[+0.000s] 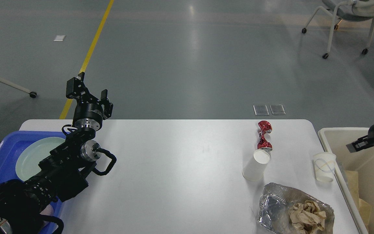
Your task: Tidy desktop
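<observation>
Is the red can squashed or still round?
Squashed. The shiny red metal can on the white rectangular desktop is crushed and twisted thin in its middle, lying on its side by the plain white paper cup.

Desktop (174, 169): crushed can (264, 135), two cups (256, 165), foil tray (291, 208).

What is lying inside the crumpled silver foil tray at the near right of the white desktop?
The crumpled silver foil tray on the white desktop holds a wad of crumpled brown paper. Anything beneath that wad is covered and cannot be seen.
</observation>
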Robot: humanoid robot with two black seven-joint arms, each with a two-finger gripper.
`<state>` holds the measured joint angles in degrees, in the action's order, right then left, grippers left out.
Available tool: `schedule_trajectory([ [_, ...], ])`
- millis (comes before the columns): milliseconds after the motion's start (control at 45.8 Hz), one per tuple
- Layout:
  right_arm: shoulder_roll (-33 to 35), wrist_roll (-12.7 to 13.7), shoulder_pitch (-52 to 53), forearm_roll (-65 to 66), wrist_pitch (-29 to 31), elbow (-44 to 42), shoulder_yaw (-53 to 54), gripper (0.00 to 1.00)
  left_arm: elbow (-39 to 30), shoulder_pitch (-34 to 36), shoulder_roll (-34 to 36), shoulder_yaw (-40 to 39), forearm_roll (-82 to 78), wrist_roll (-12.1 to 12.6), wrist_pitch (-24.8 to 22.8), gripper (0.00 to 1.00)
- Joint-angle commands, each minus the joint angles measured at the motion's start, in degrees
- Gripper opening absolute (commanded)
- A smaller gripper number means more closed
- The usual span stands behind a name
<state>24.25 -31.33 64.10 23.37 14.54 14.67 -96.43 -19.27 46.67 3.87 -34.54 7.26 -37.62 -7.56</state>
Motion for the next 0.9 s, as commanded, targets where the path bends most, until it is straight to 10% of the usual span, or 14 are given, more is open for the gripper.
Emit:
schedule_trajectory([
  [0,-1.0,-0.1,-0.3,-3.1,0.5,0.4,0.5,0.80,0.0,0.0,0.0,0.0,-0.1,0.0,0.0,1.00],
  [874,-6.5,-0.2,-6.5,-4.1,4.8,1.2,7.2,0.85,0.0,0.0,0.0,0.0,-0.1,0.0,0.0,1.00],
])
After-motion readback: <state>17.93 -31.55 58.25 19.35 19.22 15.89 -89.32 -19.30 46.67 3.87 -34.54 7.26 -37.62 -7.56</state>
